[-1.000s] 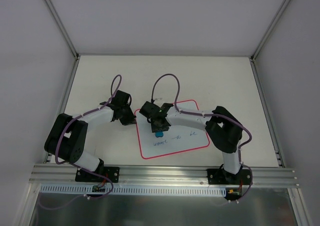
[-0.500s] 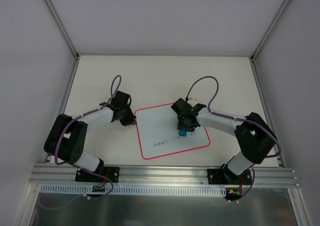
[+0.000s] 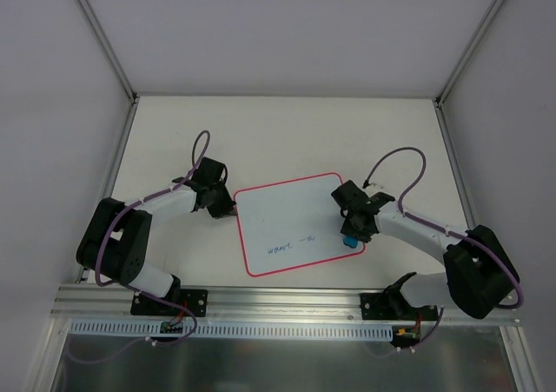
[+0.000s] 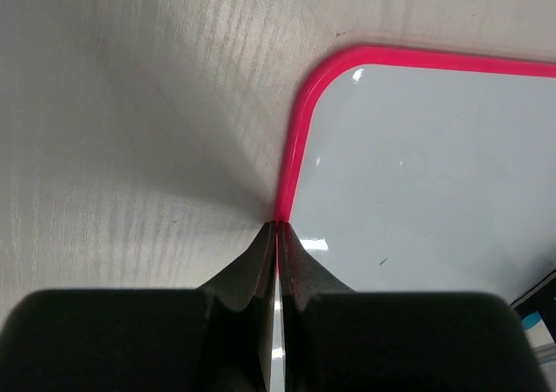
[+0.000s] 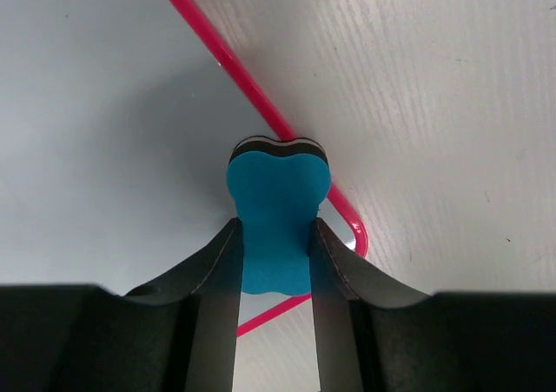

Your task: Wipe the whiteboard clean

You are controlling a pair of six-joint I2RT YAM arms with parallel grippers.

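Cream table (image 3: pixel 287 131); plain grey walls (image 3: pixel 287 27), perhaps panels.

A robotics lab cell: plain white panels (image 3: pixel 287 27) wall in a pale table (image 3: pixel 287 131), with aluminium posts (image 3: pixel 100 36) at the far corners and a slotted aluminium rail (image 3: pixel 287 303) along the near edge.

Bright, even light; small glints on the whiteboard (image 4: pixel 417 175); fingers (image 4: pixel 243 279) in 2 wrist views seem blurred.

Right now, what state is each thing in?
Whiteboard: lying flat, blue writing near its front edge.
Eraser: gripped, over the whiteboard's near right corner.
Left fingers: shut, tips at the whiteboard's left border.
Right fingers: shut on the eraser.
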